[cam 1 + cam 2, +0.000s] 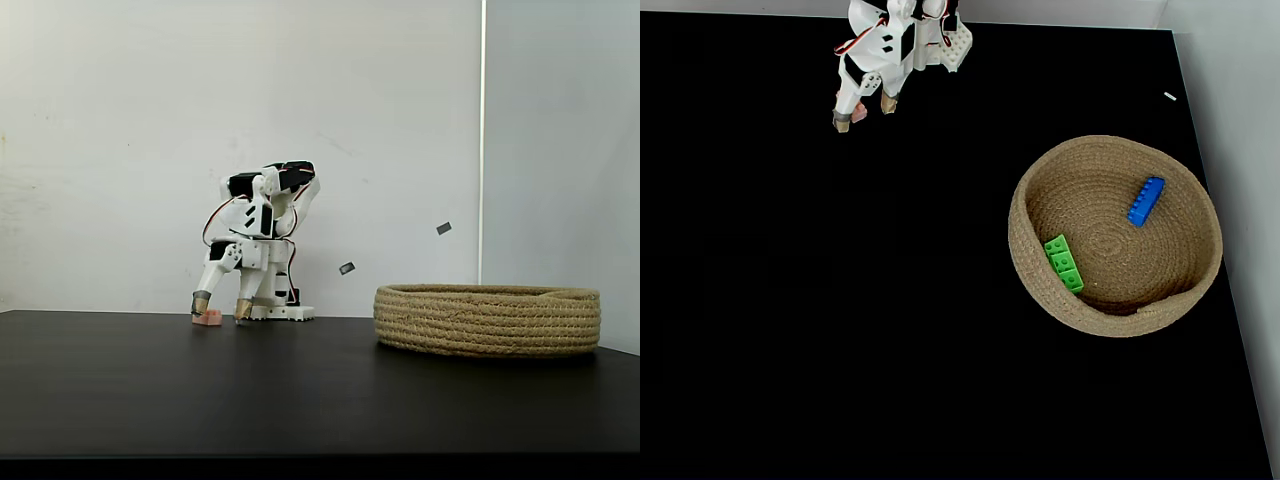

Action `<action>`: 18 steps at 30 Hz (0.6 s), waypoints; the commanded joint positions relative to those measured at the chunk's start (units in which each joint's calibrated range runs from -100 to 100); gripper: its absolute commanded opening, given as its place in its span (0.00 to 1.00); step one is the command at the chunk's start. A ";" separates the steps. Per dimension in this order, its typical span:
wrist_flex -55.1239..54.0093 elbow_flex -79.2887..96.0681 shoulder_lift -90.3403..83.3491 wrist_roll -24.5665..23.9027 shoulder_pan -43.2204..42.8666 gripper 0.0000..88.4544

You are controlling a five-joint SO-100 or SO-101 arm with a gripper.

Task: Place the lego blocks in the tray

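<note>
In both fixed views my white arm bends down at the far side of the black table. My gripper is open, its tips down at the tabletop. A small pink-orange lego block lies on the table between the fingers, close to the one on the left in both views. The tray, a round coiled rope basket, stands well to the right. Inside it lie a long blue lego block and a bright green one; the side-on fixed view hides them behind the tray's wall.
The arm's white base sits at the table's back edge against a white wall. The table's right edge runs just beyond the tray.
</note>
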 commanded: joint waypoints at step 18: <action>0.34 2.69 -8.76 5.03 11.46 0.29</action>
